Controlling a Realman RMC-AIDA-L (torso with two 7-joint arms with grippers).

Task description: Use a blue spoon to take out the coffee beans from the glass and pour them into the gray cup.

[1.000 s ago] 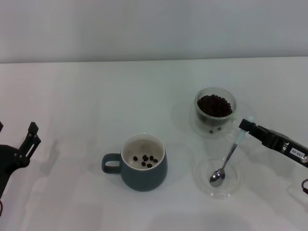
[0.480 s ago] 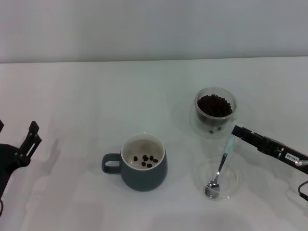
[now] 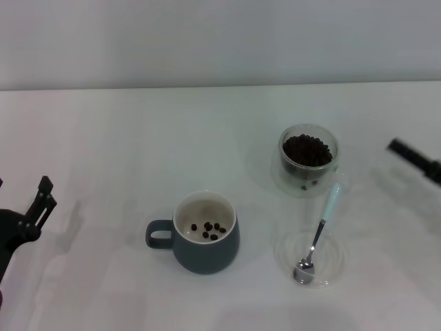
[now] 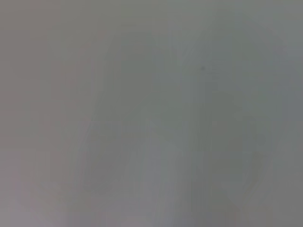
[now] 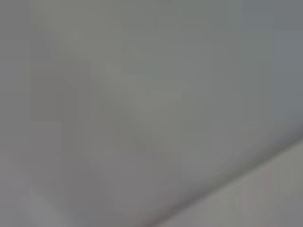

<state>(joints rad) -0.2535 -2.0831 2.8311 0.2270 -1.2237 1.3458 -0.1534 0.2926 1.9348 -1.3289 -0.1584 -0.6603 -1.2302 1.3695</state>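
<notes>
The gray cup (image 3: 205,234) stands at centre front with several coffee beans (image 3: 213,229) on its cream bottom, handle to the left. The glass (image 3: 308,158) stands at the right, filled with coffee beans (image 3: 307,151). The blue spoon (image 3: 318,232) lies free, its metal bowl on the clear saucer (image 3: 333,263) and its pale blue handle pointing toward the glass. My right gripper (image 3: 413,157) is blurred at the right edge, away from the spoon. My left gripper (image 3: 34,207) is parked at the left edge. Both wrist views show only blank grey.
The white table (image 3: 138,138) runs back to a pale wall. The saucer sits just in front of the glass, close to the table's front right.
My right gripper lowered the spoon onto the saucer, let go of its handle, and pulled back up and to the right edge. The left arm stayed still.
</notes>
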